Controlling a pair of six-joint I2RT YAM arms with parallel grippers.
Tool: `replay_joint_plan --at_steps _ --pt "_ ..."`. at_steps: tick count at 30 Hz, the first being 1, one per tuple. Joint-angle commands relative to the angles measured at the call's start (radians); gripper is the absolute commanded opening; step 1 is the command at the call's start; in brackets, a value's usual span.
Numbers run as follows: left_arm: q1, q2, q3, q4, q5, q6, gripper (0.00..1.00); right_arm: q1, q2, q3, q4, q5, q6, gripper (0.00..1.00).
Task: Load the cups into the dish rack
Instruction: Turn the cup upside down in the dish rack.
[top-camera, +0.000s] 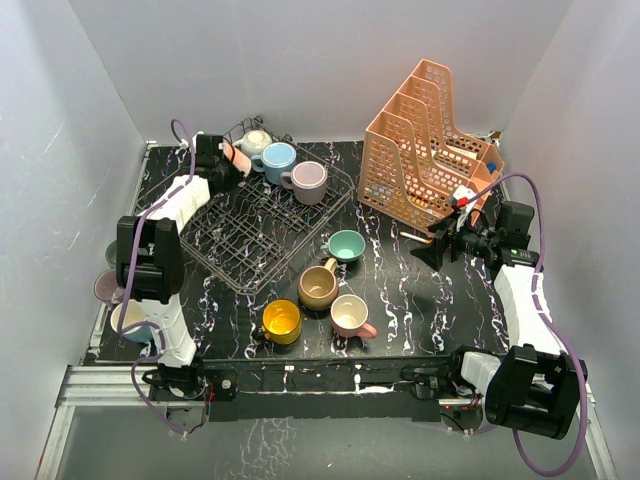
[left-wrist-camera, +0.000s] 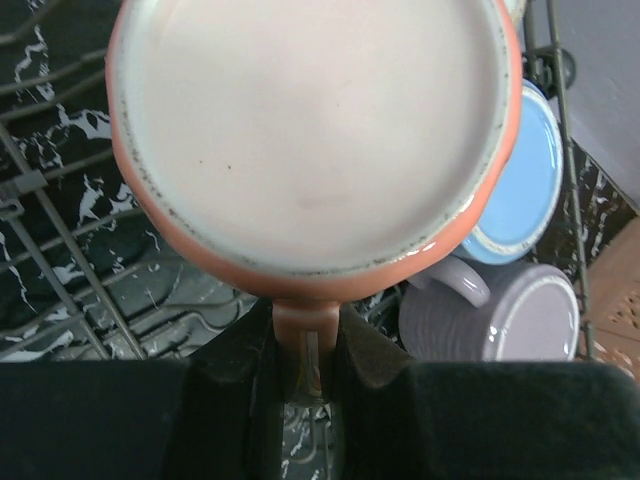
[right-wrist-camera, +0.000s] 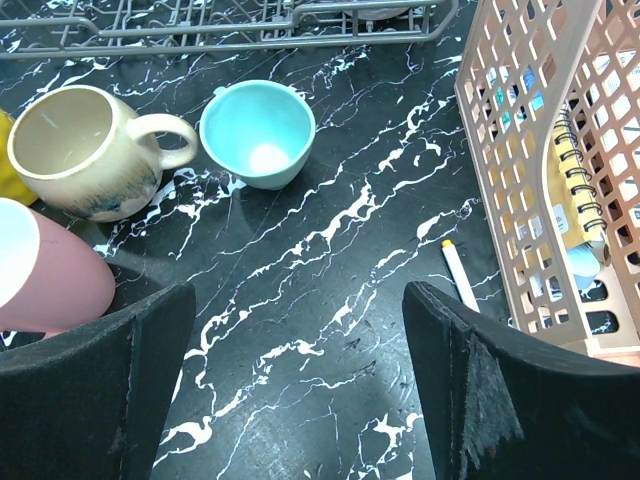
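Note:
My left gripper (top-camera: 228, 166) is shut on the handle of a salmon-pink cup (top-camera: 240, 160) and holds it over the back left corner of the dark wire dish rack (top-camera: 250, 240). In the left wrist view the fingers (left-wrist-camera: 232, 370) pinch the handle (left-wrist-camera: 305, 325), and the cup (left-wrist-camera: 310, 120) fills the frame. A cream cup (top-camera: 256, 141), a blue cup (top-camera: 278, 157) and a lilac cup (top-camera: 309, 181) sit in the rack's back. Teal (top-camera: 347, 245), tan (top-camera: 318, 286), pink (top-camera: 350, 315) and yellow (top-camera: 281, 321) cups stand on the table. My right gripper (top-camera: 437, 246) is open and empty, right of the teal cup (right-wrist-camera: 258, 130).
An orange perforated organizer (top-camera: 430, 140) stands at the back right, close to my right gripper. A white marker (right-wrist-camera: 458, 274) lies by its base. Three more cups (top-camera: 108, 285) sit at the table's left edge beside the left arm. Walls close in the table on three sides.

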Motion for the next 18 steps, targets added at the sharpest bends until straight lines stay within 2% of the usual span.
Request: replay_joint_plan --at_steps 1,6,18 --pt "0.005 0.012 0.114 0.010 -0.097 0.066 0.00 -0.006 -0.013 -0.001 0.044 0.003 0.005 0.88" --pt "0.003 0.078 0.181 -0.038 -0.168 0.112 0.00 -0.007 -0.015 -0.001 0.044 0.007 0.004 0.88" --pt "0.000 0.235 0.372 -0.107 -0.207 0.180 0.00 -0.008 -0.014 -0.005 0.046 0.014 0.001 0.88"
